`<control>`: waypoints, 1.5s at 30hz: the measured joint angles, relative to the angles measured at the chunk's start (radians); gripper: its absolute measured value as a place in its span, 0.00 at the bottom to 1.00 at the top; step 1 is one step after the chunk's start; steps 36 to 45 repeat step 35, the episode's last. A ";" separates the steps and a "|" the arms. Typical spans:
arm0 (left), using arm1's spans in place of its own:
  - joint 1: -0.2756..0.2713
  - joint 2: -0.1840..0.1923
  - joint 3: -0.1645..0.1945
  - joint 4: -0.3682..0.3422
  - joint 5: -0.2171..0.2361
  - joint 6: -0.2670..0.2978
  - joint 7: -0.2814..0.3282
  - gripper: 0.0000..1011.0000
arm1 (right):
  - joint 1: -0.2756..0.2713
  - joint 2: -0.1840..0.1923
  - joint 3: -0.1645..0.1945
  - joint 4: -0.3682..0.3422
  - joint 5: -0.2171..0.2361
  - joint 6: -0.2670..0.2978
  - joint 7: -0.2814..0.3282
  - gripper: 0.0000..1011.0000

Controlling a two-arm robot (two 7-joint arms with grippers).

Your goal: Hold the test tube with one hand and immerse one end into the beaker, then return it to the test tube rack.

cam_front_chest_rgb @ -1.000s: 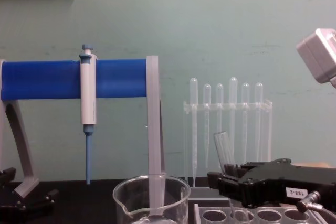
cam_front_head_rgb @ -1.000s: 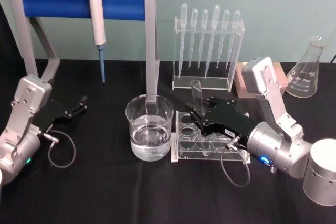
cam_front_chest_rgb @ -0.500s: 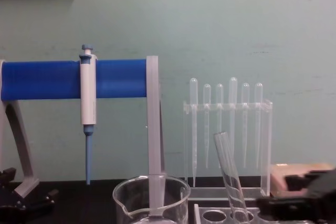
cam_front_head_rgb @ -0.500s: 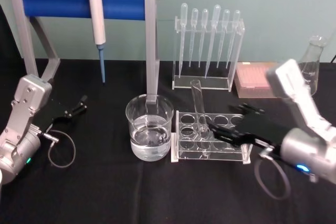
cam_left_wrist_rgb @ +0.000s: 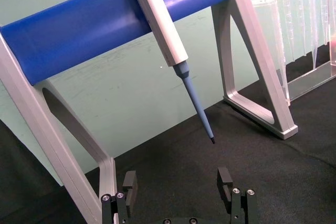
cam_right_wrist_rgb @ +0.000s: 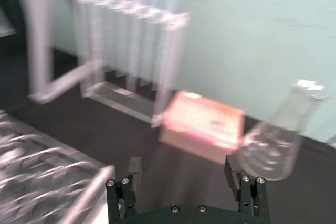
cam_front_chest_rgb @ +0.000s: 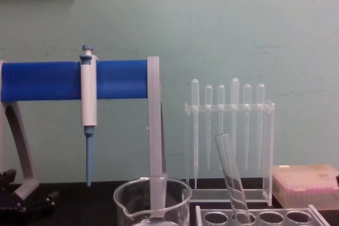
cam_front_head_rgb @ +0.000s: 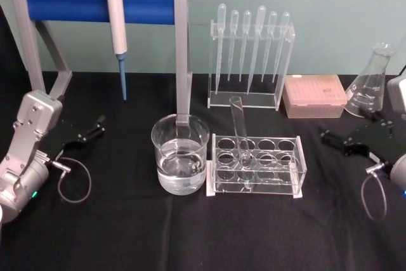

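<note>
The test tube [cam_front_head_rgb: 240,130] stands leaning in a hole of the clear rack [cam_front_head_rgb: 255,182], held by nothing. In the chest view the test tube [cam_front_chest_rgb: 231,179] tilts left above the rack [cam_front_chest_rgb: 265,217]. The beaker [cam_front_head_rgb: 180,162], part full of clear liquid, sits just left of the rack, and its rim shows as the beaker [cam_front_chest_rgb: 152,198] low in the chest view. My right gripper [cam_front_head_rgb: 337,138] is open at the right side of the table, well apart from the tube; the right gripper [cam_right_wrist_rgb: 184,176] holds nothing. My left gripper [cam_front_head_rgb: 96,127] rests open at the far left, and the left gripper [cam_left_wrist_rgb: 177,181] is empty.
A blue-barred stand [cam_front_head_rgb: 95,1] with a white-and-blue pipettor [cam_front_head_rgb: 117,26] spans the back left. A rack of plastic pipettes [cam_front_head_rgb: 251,55] stands behind the tube rack. A pink tip box [cam_front_head_rgb: 314,96] and a conical flask [cam_front_head_rgb: 372,84] sit at the back right.
My right gripper has let go of the test tube and drawn back to the right, away from the rack. The tube stays leaning in the rack. The left arm has not moved.
</note>
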 joint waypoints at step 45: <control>0.000 0.000 0.000 0.000 0.000 0.000 0.000 0.99 | 0.128 -0.152 -0.059 0.314 -0.135 -0.176 -0.066 0.99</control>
